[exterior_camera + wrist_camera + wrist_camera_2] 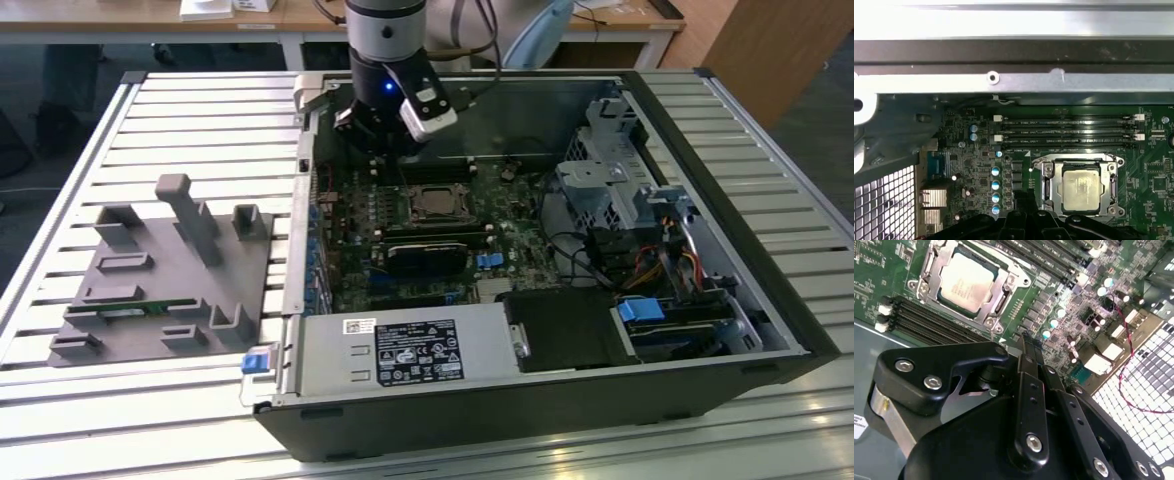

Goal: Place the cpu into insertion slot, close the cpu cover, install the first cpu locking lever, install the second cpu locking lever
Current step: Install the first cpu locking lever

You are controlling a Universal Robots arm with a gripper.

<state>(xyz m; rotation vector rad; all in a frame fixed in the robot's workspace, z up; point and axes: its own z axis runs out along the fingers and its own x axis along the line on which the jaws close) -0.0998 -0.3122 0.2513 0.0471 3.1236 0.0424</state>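
The cpu (968, 282) lies flat in the insertion slot (1114, 167) on the green motherboard, its dull silver top facing up. The cpu cover (1004, 295) is down around it as a silvery frame, with the chip showing through its window. How the locking levers stand I cannot tell. My gripper (1026, 340) hovers above the board beside the socket, over the small components, shut and holding nothing. In the exterior view the gripper (387, 160) hangs inside the open computer case, just behind the cpu (430, 205). In the first wrist view the cpu (1082, 189) sits close to the black fingers (1021, 202).
The open case (721, 200) lies on a slatted metal table, with drive cages and cables on the exterior view's right and a power supply (400, 350) at the front. A grey fixture block (160, 270) stands on the exterior view's left. The case's metal wall (1054, 80) is close behind the memory slots.
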